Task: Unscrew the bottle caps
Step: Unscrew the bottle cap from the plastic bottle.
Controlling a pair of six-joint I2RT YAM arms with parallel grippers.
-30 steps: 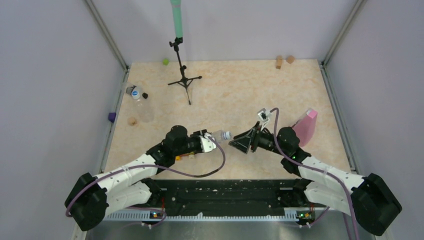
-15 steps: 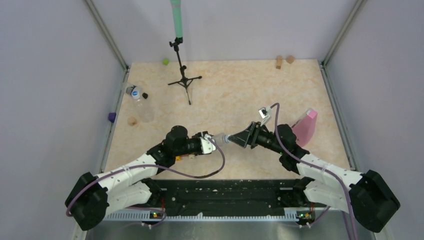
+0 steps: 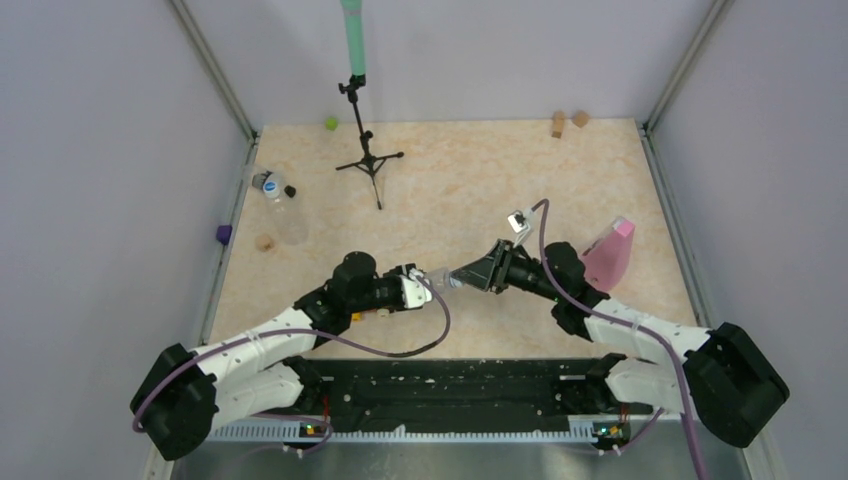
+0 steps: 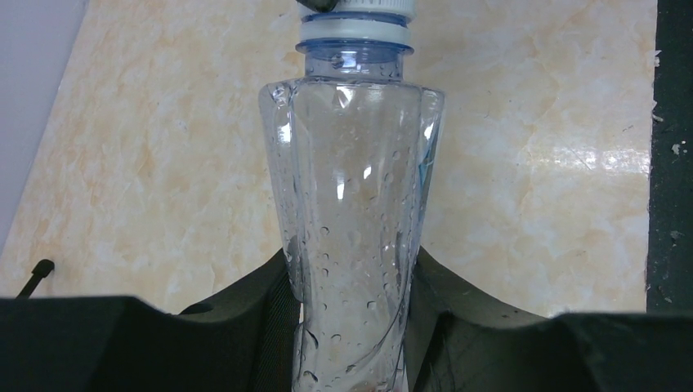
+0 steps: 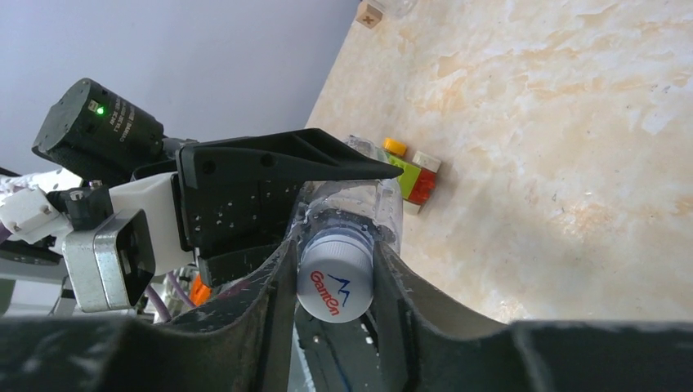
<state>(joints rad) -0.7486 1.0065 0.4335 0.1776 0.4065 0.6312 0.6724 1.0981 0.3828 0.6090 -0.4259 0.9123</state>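
Cap engagement on the first bottle: cap gripped, not yet off.
The left gripper point(image 4: 351, 282) clamps the clear bottle point(image 4: 351, 188) horizontally, toward 6 o'clock of the table point(image 3: 460, 180) centre. The right gripper point(image 3: 478, 275) is closed on its white cap point(image 5: 333, 284), which sits fully on the neck. Unscrewing is left. The second bottle point(image 3: 288, 222) lies at 10 o'clock; its cap state is indeterminate.

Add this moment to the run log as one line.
left tool: shut on bottle | right tool: closed on white cap | cap: on neck, not yet off | next: likely twist
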